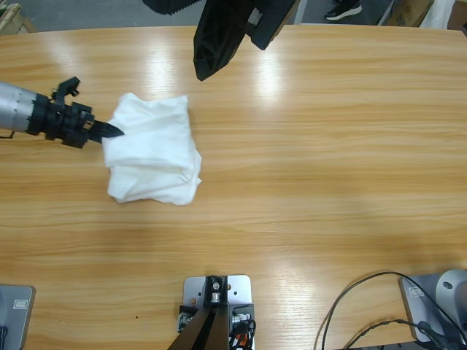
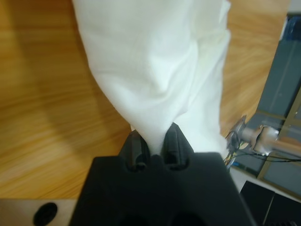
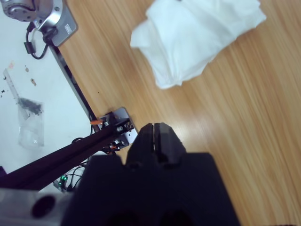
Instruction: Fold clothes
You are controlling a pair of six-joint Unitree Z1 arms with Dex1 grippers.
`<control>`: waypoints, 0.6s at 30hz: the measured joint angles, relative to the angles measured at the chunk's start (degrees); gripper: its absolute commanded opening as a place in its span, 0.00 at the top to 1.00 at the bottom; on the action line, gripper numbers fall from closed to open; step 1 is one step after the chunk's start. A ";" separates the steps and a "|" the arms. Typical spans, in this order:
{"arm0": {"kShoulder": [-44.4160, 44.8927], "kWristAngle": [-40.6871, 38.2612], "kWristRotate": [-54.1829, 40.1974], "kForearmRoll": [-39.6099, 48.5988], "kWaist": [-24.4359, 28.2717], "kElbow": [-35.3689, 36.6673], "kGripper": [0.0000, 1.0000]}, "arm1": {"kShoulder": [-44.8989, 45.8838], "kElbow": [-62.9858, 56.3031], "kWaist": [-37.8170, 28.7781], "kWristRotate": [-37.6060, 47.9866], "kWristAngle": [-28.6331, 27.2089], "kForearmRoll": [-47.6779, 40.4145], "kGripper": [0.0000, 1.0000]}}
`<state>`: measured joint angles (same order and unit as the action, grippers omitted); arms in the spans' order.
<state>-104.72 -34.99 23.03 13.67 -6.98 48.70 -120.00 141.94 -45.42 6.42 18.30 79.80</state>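
Presently the white T-shirt (image 1: pixel 153 149) lies bunched in a loose, part-folded heap on the wooden counter (image 1: pixel 328 146), left of its middle. The left pincer (image 1: pixel 111 130) is closed on a pinch of cloth at the heap's left edge; the right pincer (image 3: pixel 157 136) hangs clear above the counter, jaws together and empty. In my judgement the cotton is light, limp and non-slip, will sag and crease, and is best taken at a hem or corner edge.

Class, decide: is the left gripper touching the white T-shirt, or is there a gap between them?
Touching. The left wrist view shows the left gripper with its jaws pinched on a fold of the T-shirt.
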 measured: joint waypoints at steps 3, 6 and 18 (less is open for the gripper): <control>0.55 0.18 0.00 1.64 3.03 1.16 1.00 | 0.01 -0.58 0.27 0.00 0.00 0.00 1.00; 0.55 1.22 0.00 4.12 5.69 2.72 1.00 | 0.12 -1.26 0.82 0.00 0.00 0.00 1.00; -2.31 7.10 -8.42 27.90 14.34 18.79 1.00 | 4.08 -4.48 3.45 -1.10 -0.22 0.00 1.00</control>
<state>-107.03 -27.90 14.61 41.58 7.36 67.50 -115.93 137.47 -41.96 5.32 18.08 79.80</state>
